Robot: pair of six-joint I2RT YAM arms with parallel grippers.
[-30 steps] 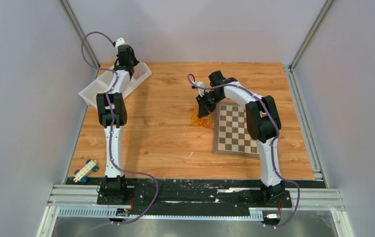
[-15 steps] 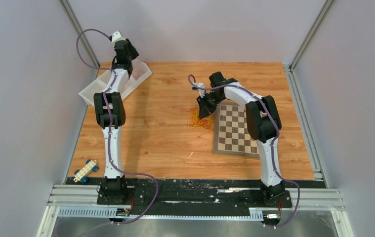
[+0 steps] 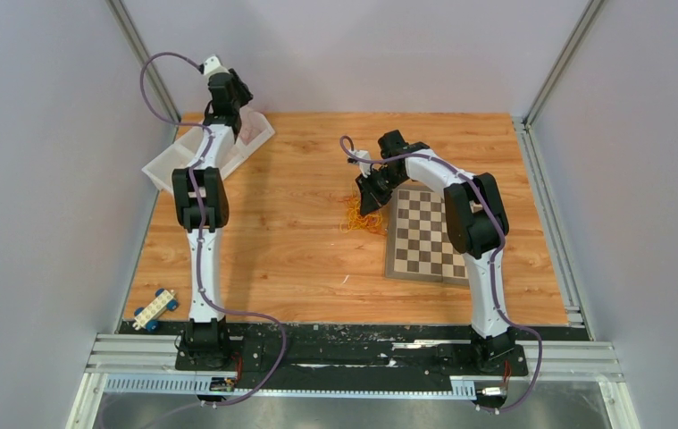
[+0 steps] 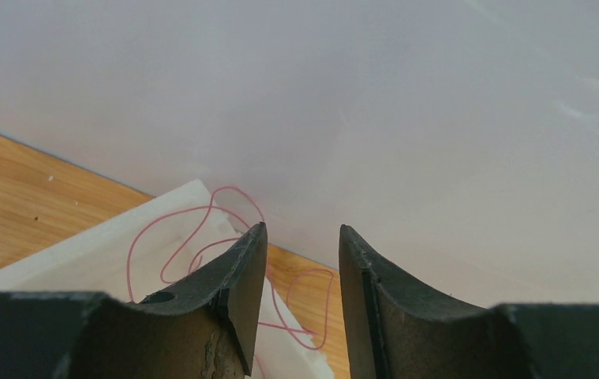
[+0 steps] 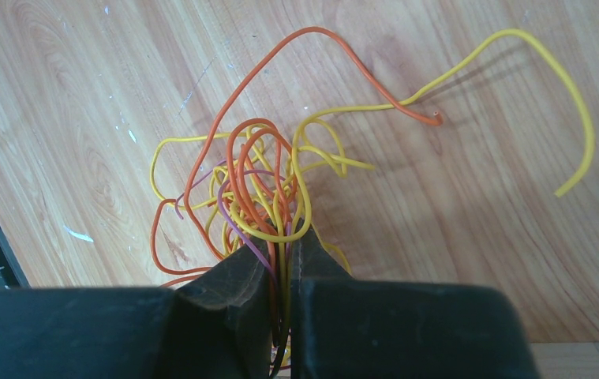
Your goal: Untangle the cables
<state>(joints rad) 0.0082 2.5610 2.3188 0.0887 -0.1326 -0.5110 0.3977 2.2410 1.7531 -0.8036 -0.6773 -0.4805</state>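
Observation:
The cables (image 5: 268, 185) are a tangled bunch of thin yellow, orange and purple strands on the wood table, just left of the chessboard; the bunch shows in the top view (image 3: 355, 217). My right gripper (image 5: 282, 253) is shut on several strands of the bunch; it is at the bunch in the top view (image 3: 368, 198). My left gripper (image 4: 302, 241) is open and empty, raised above the white tray (image 4: 83, 253) at the far left corner (image 3: 228, 98). A thin pink-red strand (image 4: 171, 229) lies looped on the tray and over its corner.
The chessboard (image 3: 424, 234) lies flat right of the bunch. The white tray (image 3: 170, 161) sits at the back left by the wall. A small blue-and-white toy car (image 3: 155, 309) lies at the front left. One short white mark shows mid-table.
My left gripper has risen above the tray and tilted toward the back wall. My right gripper has stayed on the bunch, which has hardly moved.

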